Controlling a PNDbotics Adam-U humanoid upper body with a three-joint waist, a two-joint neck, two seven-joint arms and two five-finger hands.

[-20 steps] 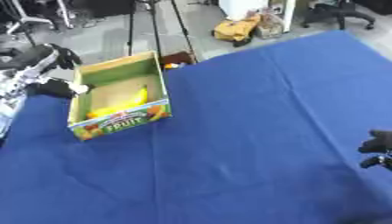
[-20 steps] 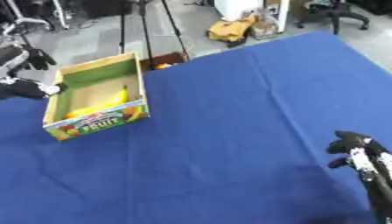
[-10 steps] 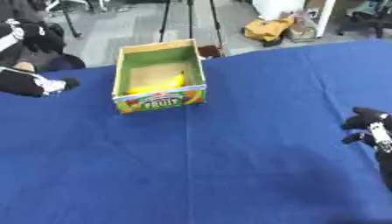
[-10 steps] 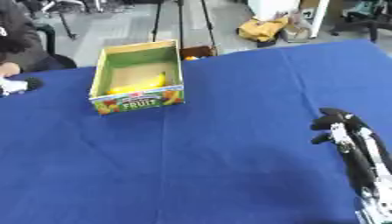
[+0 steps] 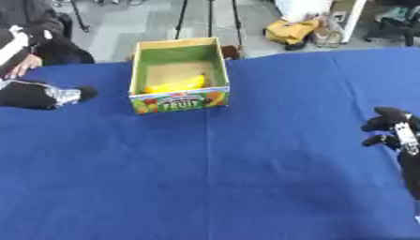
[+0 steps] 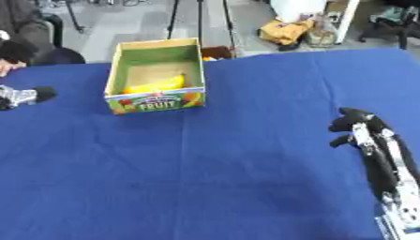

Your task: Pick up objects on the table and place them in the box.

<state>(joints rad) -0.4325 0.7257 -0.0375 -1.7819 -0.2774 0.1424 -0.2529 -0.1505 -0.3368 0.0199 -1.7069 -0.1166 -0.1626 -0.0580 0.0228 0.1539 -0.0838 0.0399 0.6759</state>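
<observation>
Blue cloth (image 5: 246,178) covers the table. Far left, left hand (image 5: 37,93) rests curled and empty at the edge. Box (image 5: 178,101) holds banana (image 5: 175,85), likely light, soft-skinned; best grasped mid-body. Right hand (image 6: 354,126), fingers curled on nothing, sits lower right. Camera has tilted since earlier; box now nearer centre.

An open cardboard box (image 5: 178,75) with a green inside and a printed "FRUIT" front is placed upright on the blue table. A yellow banana (image 5: 174,85) is laid inside it, near the front wall.
</observation>
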